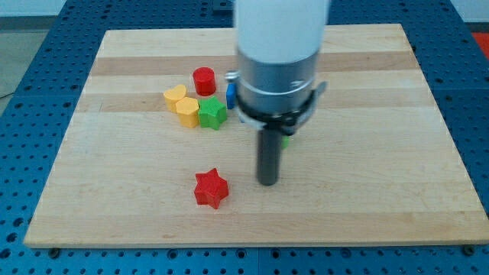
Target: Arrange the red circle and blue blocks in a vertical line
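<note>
The red circle block (204, 80) stands at the upper middle of the wooden board (114, 176). A blue block (230, 92) sits just to its right, mostly hidden behind the arm; its shape cannot be made out. My tip (267, 182) rests on the board below both, well apart from them. It is to the right of a red star block (212, 189). Any other blue block is hidden by the arm.
A yellow heart block (175, 96) and another yellow block (187, 111) lie left of a green star block (213, 113), all just below the red circle. A sliver of a green block (286, 140) shows beside the rod. The arm's body (279, 61) covers the upper middle.
</note>
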Tool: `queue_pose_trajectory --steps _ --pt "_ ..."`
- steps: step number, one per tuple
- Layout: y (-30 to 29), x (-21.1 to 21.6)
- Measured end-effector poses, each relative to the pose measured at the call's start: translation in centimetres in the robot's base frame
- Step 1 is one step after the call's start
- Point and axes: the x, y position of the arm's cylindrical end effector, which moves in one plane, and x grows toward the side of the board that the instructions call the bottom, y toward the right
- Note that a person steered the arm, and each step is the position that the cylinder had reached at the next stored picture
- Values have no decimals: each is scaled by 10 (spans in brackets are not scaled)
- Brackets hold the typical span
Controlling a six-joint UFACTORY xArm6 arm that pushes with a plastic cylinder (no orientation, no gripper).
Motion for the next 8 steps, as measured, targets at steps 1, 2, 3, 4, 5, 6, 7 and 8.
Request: queue_pose_trajectory --steps 1,2,3,4,5,6,7,8 --pt "-74 2" --pt "-147 -9" --pt "-200 -45" --pt "-231 -90" --pt "-232 -135" --pt "-203 -165" --pt "-164 -173" --pt "-134 -173"
